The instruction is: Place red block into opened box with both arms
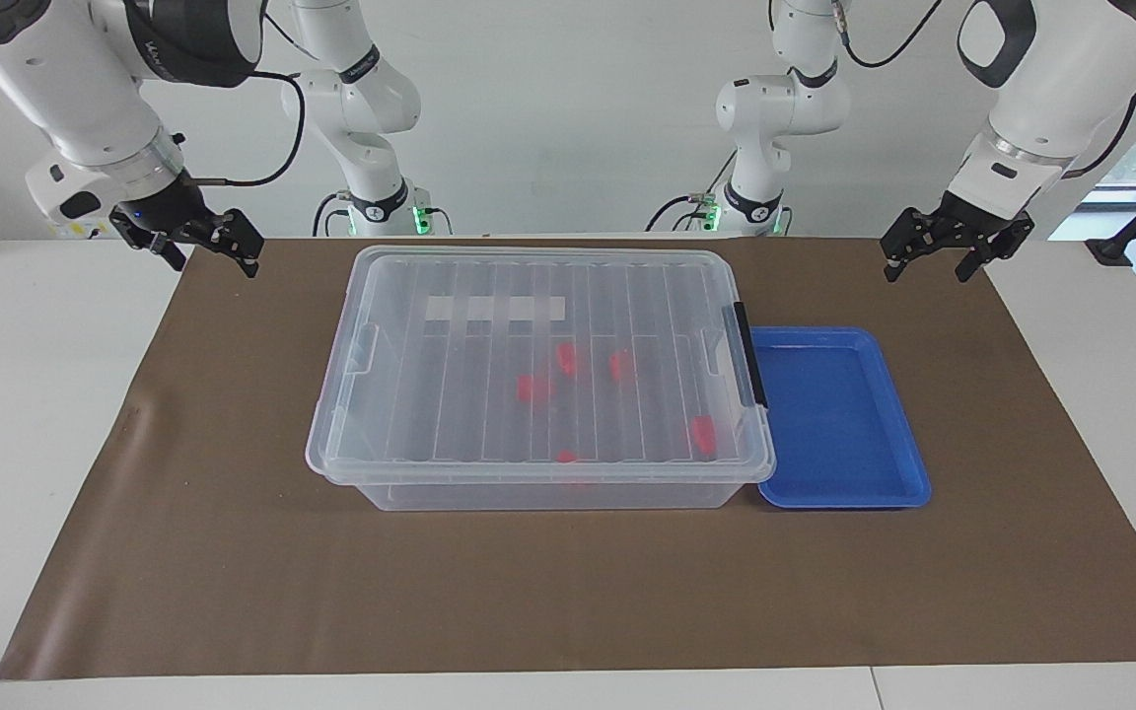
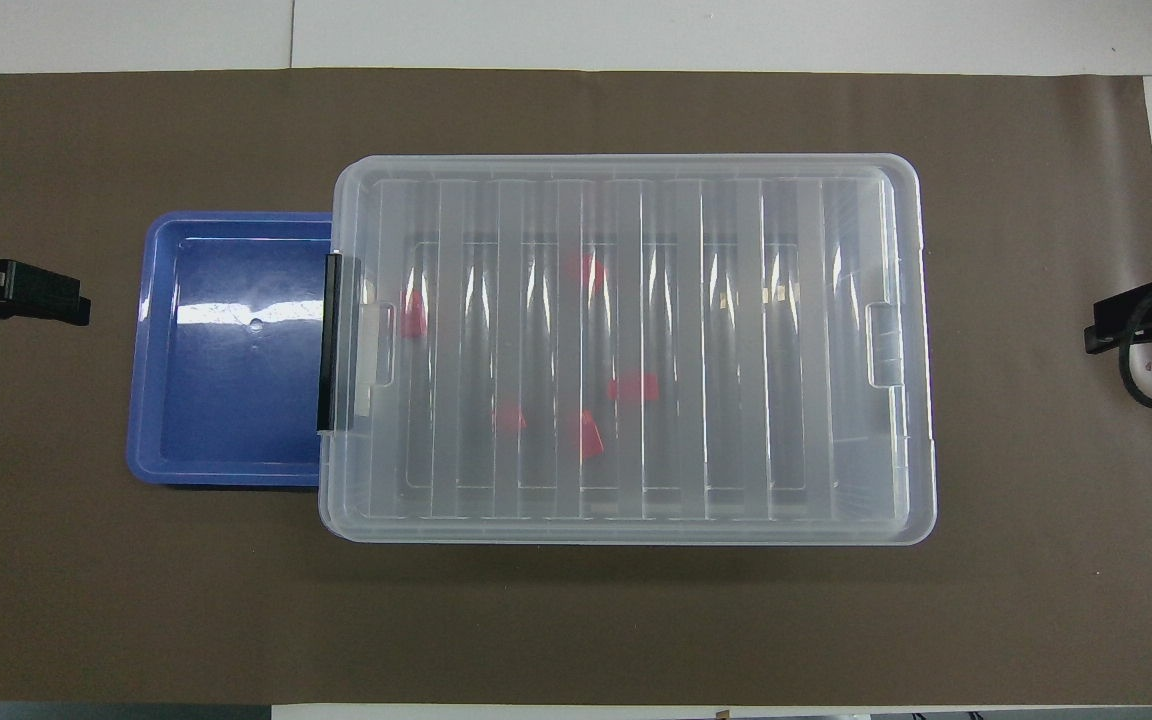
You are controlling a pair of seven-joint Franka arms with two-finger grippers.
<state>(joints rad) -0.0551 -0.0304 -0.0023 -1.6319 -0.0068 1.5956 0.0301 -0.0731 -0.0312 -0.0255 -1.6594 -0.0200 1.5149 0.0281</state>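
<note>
Seemingly light, stiff, slick: five red blocks [image 1: 703, 434] lie inside the lidded clear storage box [image 1: 410, 488] mid-mat; pinch across short sides. Left gripper [image 1: 943, 258] and right gripper [image 1: 201, 254] hang wide, empty, over the middle of the mat's short ends.

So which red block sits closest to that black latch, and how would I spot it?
Start at the big clear box in the middle of the brown mat. Find its black latch on the end beside the blue tray. The red block just inside that end lies alone, apart from the four others.
</note>
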